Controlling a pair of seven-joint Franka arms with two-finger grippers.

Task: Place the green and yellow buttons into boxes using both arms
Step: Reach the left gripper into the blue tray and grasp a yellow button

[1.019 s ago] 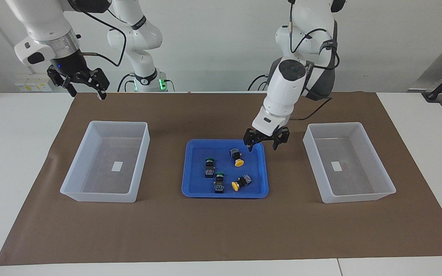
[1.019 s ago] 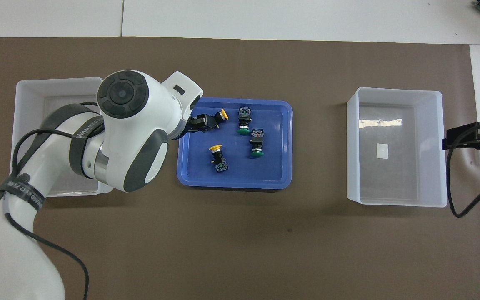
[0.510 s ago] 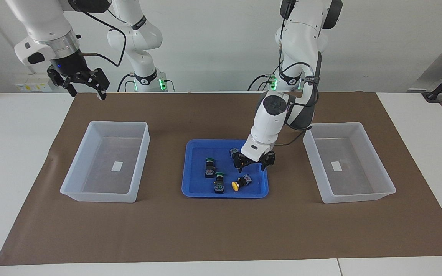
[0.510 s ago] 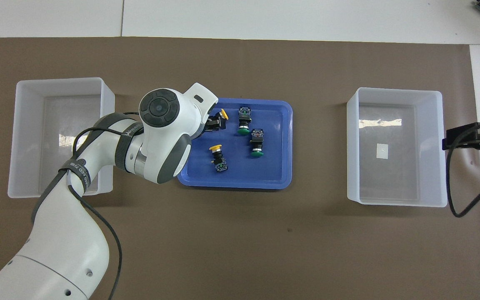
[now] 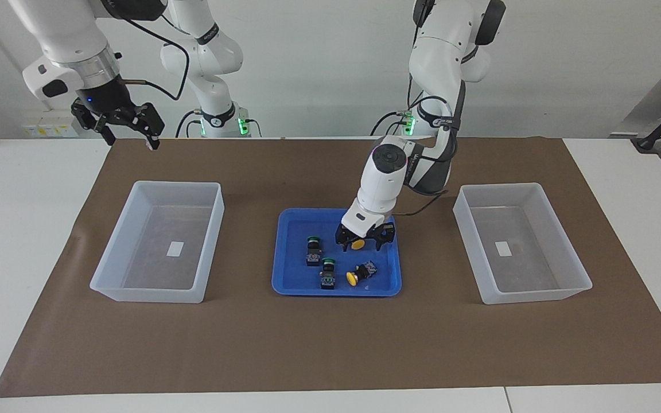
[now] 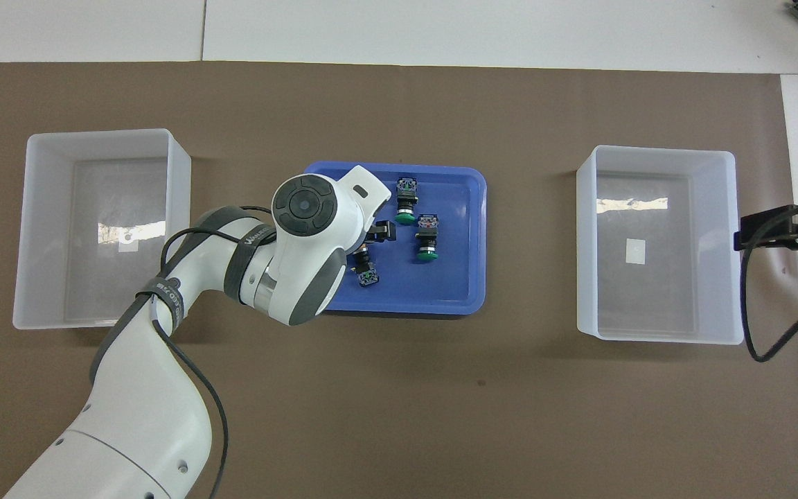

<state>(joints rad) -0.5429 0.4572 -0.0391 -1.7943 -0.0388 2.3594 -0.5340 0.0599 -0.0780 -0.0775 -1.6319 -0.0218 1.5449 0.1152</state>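
The yellow button [image 5: 357, 244] nearer to the robots lay in the blue tray [image 5: 287, 252], and the left hand [image 5: 365, 243] had come down around it: its fingers stood spread, one on each side of the yellow cap, not yet pinching it. One second earlier this hand hung over the tray's edge nearest the left box; now it was low inside the tray. From above, the left arm [image 6: 302, 242] now covered this button's cap, and only its blue-and-black base showed.

The second yellow button [image 5: 359, 273] lay just beside the hand, farther from the robots, and had not moved. The two green buttons [image 5: 313, 250] [image 5: 327, 272] lay a little apart from the hand, toward the right arm's end of the tray, also unmoved.

Both boxes [image 5: 158, 241] [image 5: 520, 241] stood on the bench well apart from the left hand, one toward each end.

The right hand [image 5: 127, 129] waited in the air with fingers spread, as before.
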